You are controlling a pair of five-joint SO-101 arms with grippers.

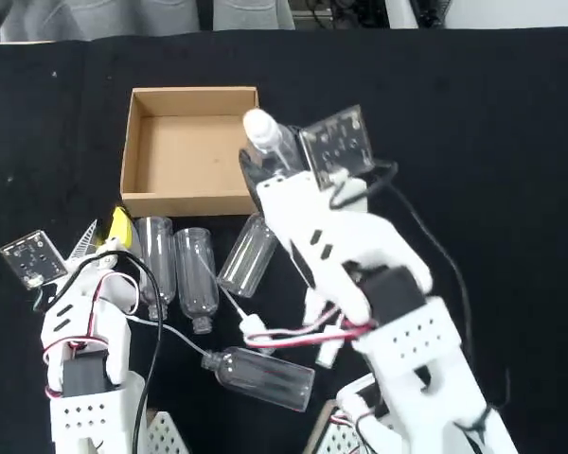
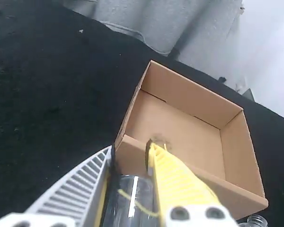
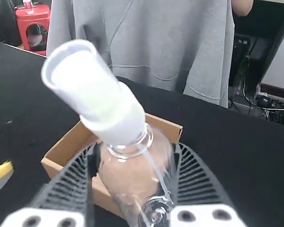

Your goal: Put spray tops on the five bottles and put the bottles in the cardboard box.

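- Right gripper: ribbed black fingers pinch the capped bottle just below its neck. The long axis is tilted, with the white cylindrical spray top pointing toward the table's far edge.
- Cardboard box: open, matte brown, left of the table's centre. The held bottle hangs over its right wall, so the hollow lies leftward of the gripper.
- Left gripper: fingers mostly closed above a smooth clear bottle beside the box's near wall; contact cannot be told.

Right gripper raised, fingers clamped on bottle; left gripper low, fingers mostly closed.
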